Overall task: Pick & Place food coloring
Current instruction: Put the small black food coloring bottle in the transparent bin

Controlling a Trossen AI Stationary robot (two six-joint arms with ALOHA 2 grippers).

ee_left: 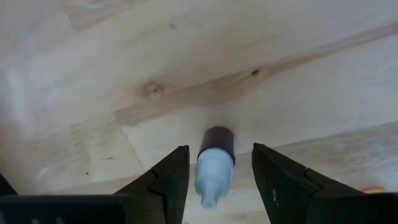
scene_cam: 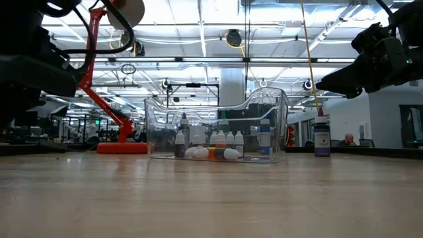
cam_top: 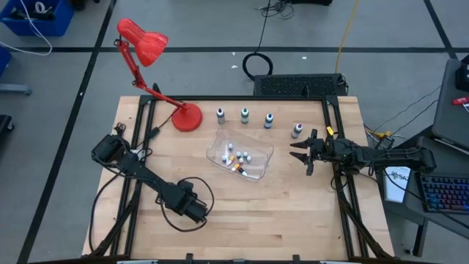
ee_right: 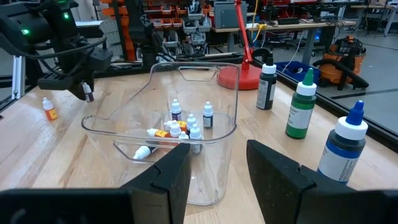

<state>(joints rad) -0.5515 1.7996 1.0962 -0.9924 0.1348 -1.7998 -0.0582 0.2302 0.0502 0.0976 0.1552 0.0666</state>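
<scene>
Holding: nothing | left hand (ee_left: 219, 180) part open around 1 dark dropper bottle (ee_left: 213, 163), cap towards wrist, axis along fingers | clear bin (cam_top: 260, 150) lies up-right, across counter (cam_top: 293, 213) | right hand (cam_top: 302, 152) apart, empty, beside bin, waiting

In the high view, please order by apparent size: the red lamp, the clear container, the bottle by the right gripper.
1. Red lamp, clearly the largest.
2. Clear container, smaller than the lamp.
3. Bottle beside the right gripper, by far the smallest.
</scene>
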